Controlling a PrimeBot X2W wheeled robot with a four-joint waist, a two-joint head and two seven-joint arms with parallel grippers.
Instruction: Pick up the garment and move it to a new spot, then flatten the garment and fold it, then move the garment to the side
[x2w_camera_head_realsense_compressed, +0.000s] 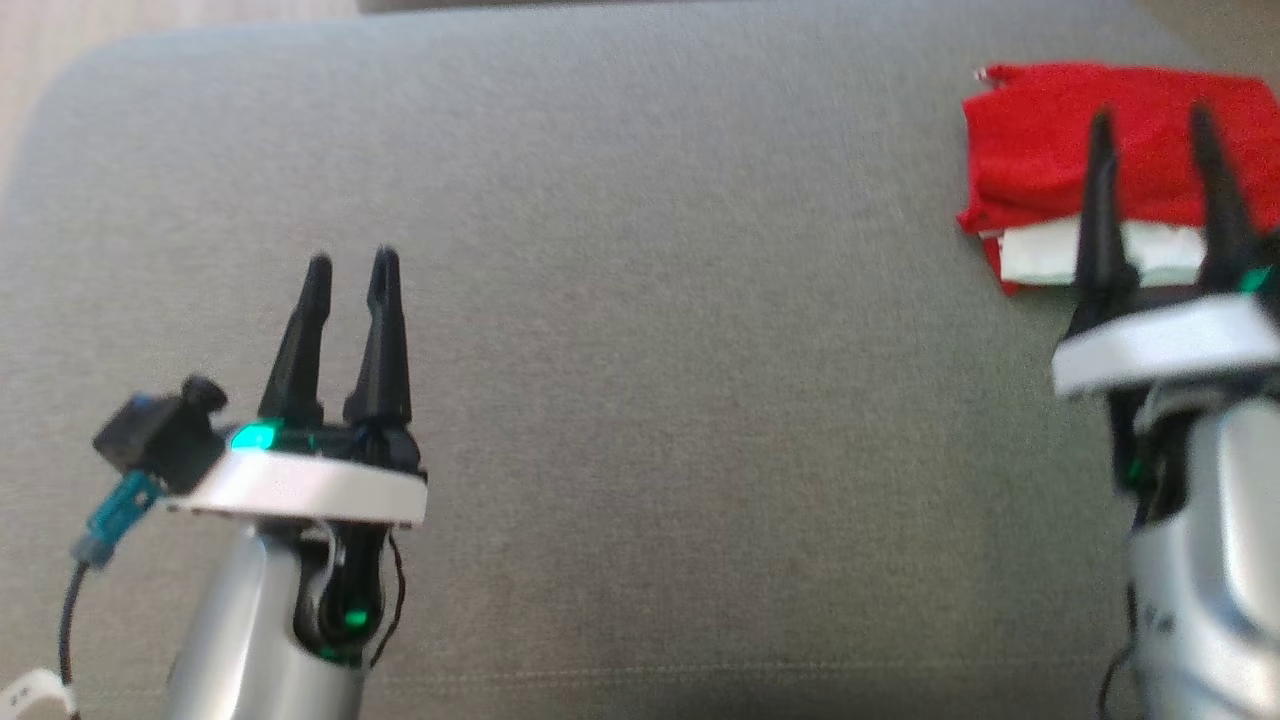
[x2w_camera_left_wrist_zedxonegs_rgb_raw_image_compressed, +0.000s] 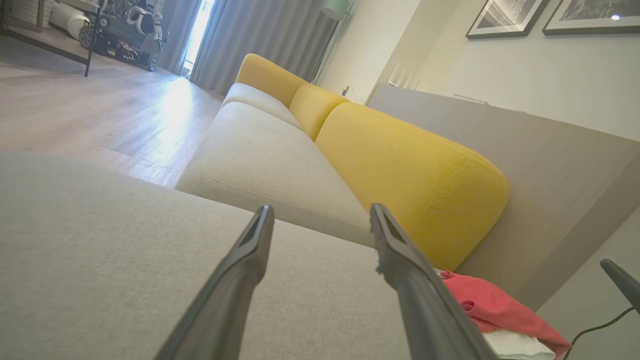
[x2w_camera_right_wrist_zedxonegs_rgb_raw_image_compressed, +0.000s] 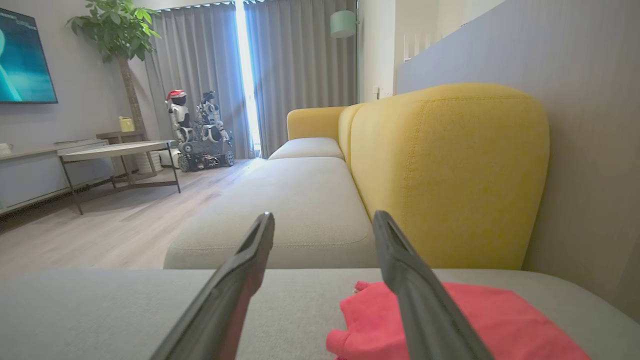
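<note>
A folded red garment (x2w_camera_head_realsense_compressed: 1060, 150) with a white patch at its near edge lies at the far right of the grey cushion (x2w_camera_head_realsense_compressed: 640, 300). In the right wrist view the garment (x2w_camera_right_wrist_zedxonegs_rgb_raw_image_compressed: 500, 320) spreads just ahead of the fingers, and its edge (x2w_camera_left_wrist_zedxonegs_rgb_raw_image_compressed: 490, 305) peeks in at the lower right of the left wrist view. My right gripper (x2w_camera_head_realsense_compressed: 1152, 125) hovers over the garment's near side, open and holding nothing. Well to the left, over bare cushion, my left gripper (x2w_camera_head_realsense_compressed: 352, 262) stands open with nothing between its fingers.
Beyond the cushion runs a sofa with beige seats (x2w_camera_right_wrist_zedxonegs_rgb_raw_image_compressed: 300, 200) and yellow back pads (x2w_camera_right_wrist_zedxonegs_rgb_raw_image_compressed: 450, 170) against a grey wall panel. Wooden floor (x2w_camera_right_wrist_zedxonegs_rgb_raw_image_compressed: 100, 230), a low table (x2w_camera_right_wrist_zedxonegs_rgb_raw_image_compressed: 115, 150) and another parked robot (x2w_camera_right_wrist_zedxonegs_rgb_raw_image_compressed: 197, 130) lie off to the left.
</note>
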